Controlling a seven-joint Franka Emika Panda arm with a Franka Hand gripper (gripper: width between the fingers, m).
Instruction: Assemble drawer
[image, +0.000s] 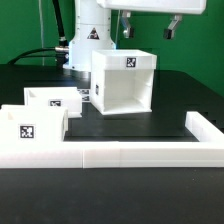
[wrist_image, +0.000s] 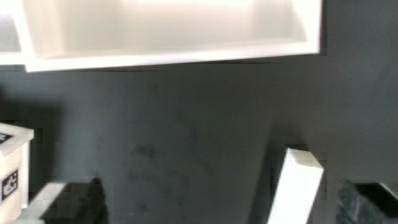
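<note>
Three white drawer parts sit on the black table (image: 170, 105) in my exterior view: the hollow casing (image: 125, 82) and two box trays. The gripper (image: 172, 26) hangs high, above the casing and a little toward the exterior view's right of it, touching nothing. Both trays lie well away from the gripper, low on the exterior view's left. The far tray (image: 52, 100) is close by the casing's side, and the near tray (image: 30, 130) is just beside the long white rail (image: 120, 153). From this camera I can tell that the jaws stand open.

My wrist view confirms it. The two dark fingers (wrist_image: 68, 203) are spread wide with only the rail's end and bare table between them, so the gripper (wrist_image: 222, 205) is open and empty. The hollow casing (wrist_image: 160, 35) lies out beyond the fingertips, well clear of them. The rail's end (wrist_image: 299, 185) sits beneath the gripper, nearer one finger than the other. A tagged tray corner (wrist_image: 11, 165) shows outside the opposite finger; I cannot tell which tray it is.
</note>
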